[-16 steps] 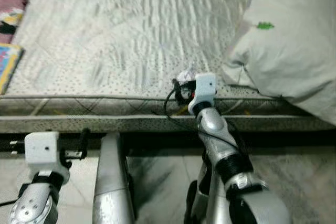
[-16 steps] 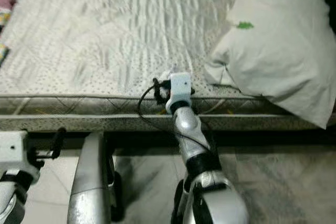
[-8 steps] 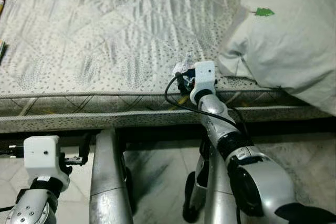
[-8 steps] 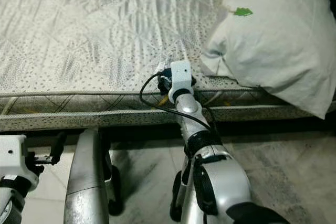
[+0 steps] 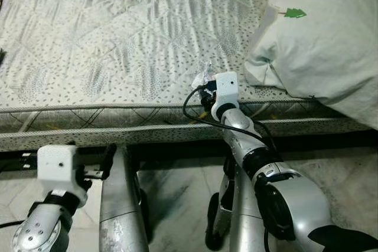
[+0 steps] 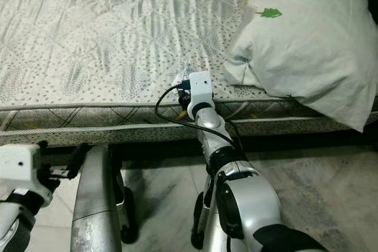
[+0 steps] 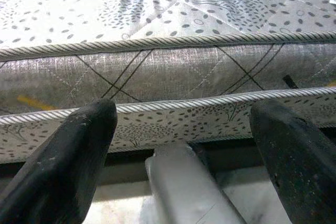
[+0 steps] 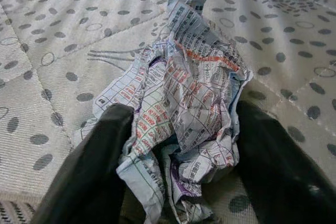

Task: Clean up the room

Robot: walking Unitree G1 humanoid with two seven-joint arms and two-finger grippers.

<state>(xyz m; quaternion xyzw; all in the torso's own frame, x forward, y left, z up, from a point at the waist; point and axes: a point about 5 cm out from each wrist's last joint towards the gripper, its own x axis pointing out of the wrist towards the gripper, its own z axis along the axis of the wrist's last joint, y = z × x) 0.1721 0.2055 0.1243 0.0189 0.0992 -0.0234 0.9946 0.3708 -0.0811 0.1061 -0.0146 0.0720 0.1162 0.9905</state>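
Note:
A crumpled printed paper [image 8: 184,98] lies on the grey patterned mattress [image 5: 118,45] near its front edge, left of a pillow. My right gripper [image 8: 184,182] reaches over the edge. Its two black fingers [image 8: 100,156] press against both sides of the paper, which rests on the mattress. In the left eye view the paper [image 5: 204,76] pokes out just beyond the right wrist's white camera box. My left gripper [image 7: 184,113] is held low in front of the mattress side, open with nothing between its fingers.
A large pale pillow [image 5: 319,33] with a small green tree mark lies on the bed at the right. The bed's front edge [image 5: 88,125] runs across in front of me. Marble floor [image 5: 336,163] lies below, and my silver legs [image 5: 121,205] stand close to the bed.
The camera has shifted, so the bed sits differently in the picture. My right gripper stays at the paper by the mattress edge. My left gripper has moved right.

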